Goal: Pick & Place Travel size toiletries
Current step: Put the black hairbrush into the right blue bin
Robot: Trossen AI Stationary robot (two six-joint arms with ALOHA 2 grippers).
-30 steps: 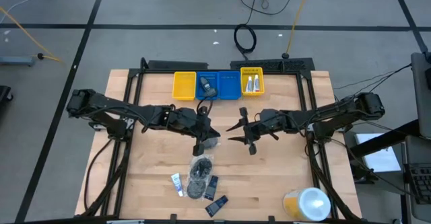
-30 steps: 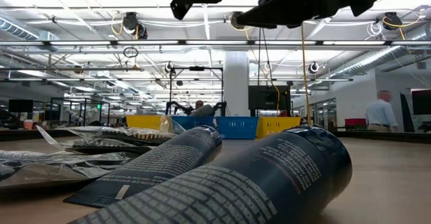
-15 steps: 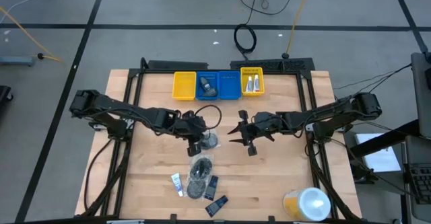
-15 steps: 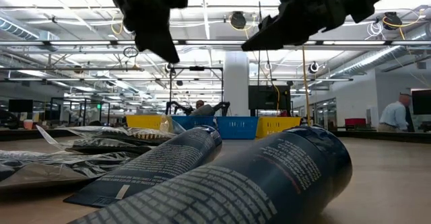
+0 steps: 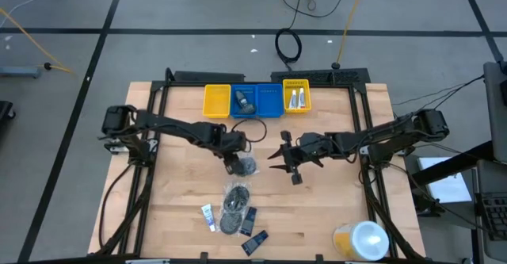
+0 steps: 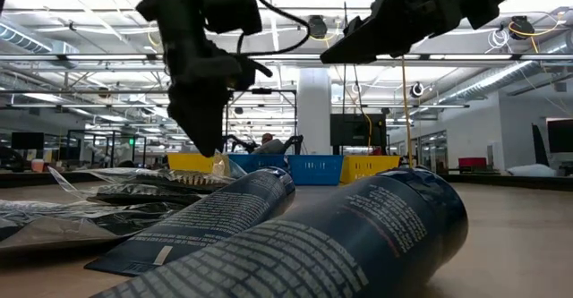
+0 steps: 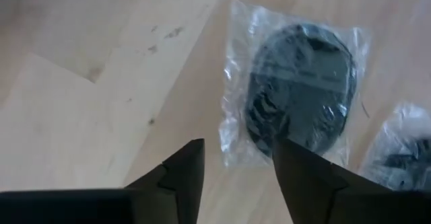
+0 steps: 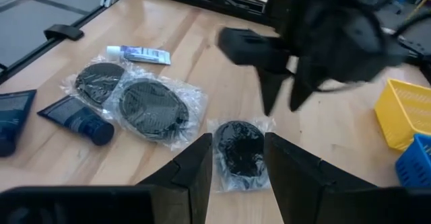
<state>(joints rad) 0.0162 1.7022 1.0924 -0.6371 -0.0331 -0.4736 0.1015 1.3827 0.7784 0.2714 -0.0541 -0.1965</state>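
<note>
The left tool [image 5: 235, 166] hangs near the middle of the desk [image 5: 333, 208], its fingers [image 7: 182, 177] spread apart and empty, pointing down at a round black flat piece sealed in a clear bag [image 7: 300, 93]. In the high view that bagged piece [image 5: 247, 166] lies flat on the wood just beside the tool, touching nothing else.

The right tool [image 5: 279, 156] waits a little apart on the other side of the same piece, its fingers partly apart and holding nothing; its wrist view looks down on the bagged piece [image 8: 238, 146] with the left arm's tool [image 8: 283, 96] above it.

The other toiletries lie in a cluster toward the front edge: two more bagged black rounds [image 8: 149, 107], a small white-and-blue tube [image 5: 207, 214] and dark blue tubes [image 5: 249, 219]. Four bins stand in a row at the back edge: a yellow bin [image 5: 216, 101], a blue bin [image 5: 257, 101] with something already in it, an empty blue bin, and a second yellow bin [image 5: 297, 97] holding two small tubes.

The step in hand appears to be a grasp of the lone bagged piece. A flat disc offers little height, so the fingers would best straddle the disc itself or pinch a raised fold of the bag. The slick film could slip or let the disc slide inside it, so a centred descent and a gentle close look wise. The right arm should hold clear.
</note>
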